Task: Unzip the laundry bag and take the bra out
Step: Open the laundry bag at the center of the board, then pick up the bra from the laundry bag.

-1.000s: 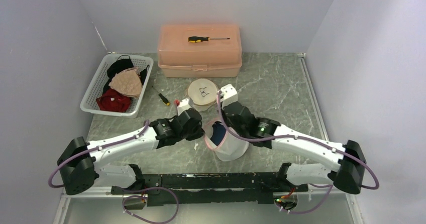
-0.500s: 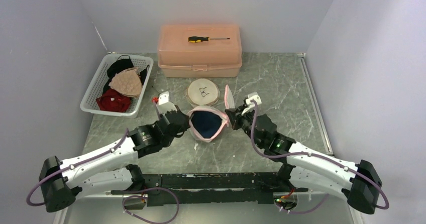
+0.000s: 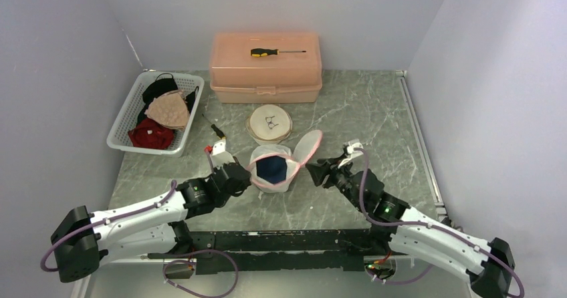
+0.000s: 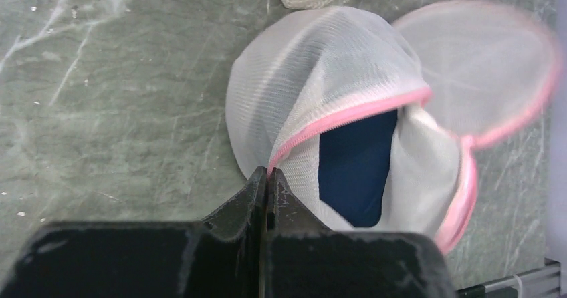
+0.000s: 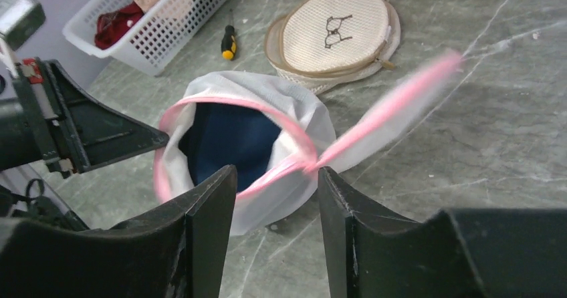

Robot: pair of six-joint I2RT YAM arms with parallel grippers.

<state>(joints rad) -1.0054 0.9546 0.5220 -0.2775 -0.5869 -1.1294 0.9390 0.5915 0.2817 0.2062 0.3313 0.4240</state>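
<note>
**Jaw State and Bag Position**

My left jaws (image 4: 267, 178) are fully closed. They pinch the pink zipper rim of the laundry bag (image 4: 314, 64) at its near-left edge. My right jaws (image 5: 275, 178) stand partly apart and grip nothing. They sit just right of the bag, clear of the mesh.

The laundry bag stands on the table (image 3: 374, 104) between my two arms, near the middle of the work area. Its zipper is undone and the mouth gapes upward. The round lid flap (image 3: 309, 144) is joined to the rim on the right side and stands up and away from the opening. The flap appears blurred in both wrist views.

The bra (image 4: 354, 158), dark blue, lies inside the bag and is visible through the open mouth. Neither set of jaws touches it.

Just beyond the bag lies a second round mesh pouch (image 3: 270, 123), closed, with a bra outline on its top. A small screwdriver (image 5: 229, 43) lies on the table to the pouch's left. Further left is a white basket (image 3: 127, 121) holding garments. At the far edge stands a pink toolbox (image 3: 266, 71) with a larger screwdriver (image 3: 277, 51) on its lid.
</note>
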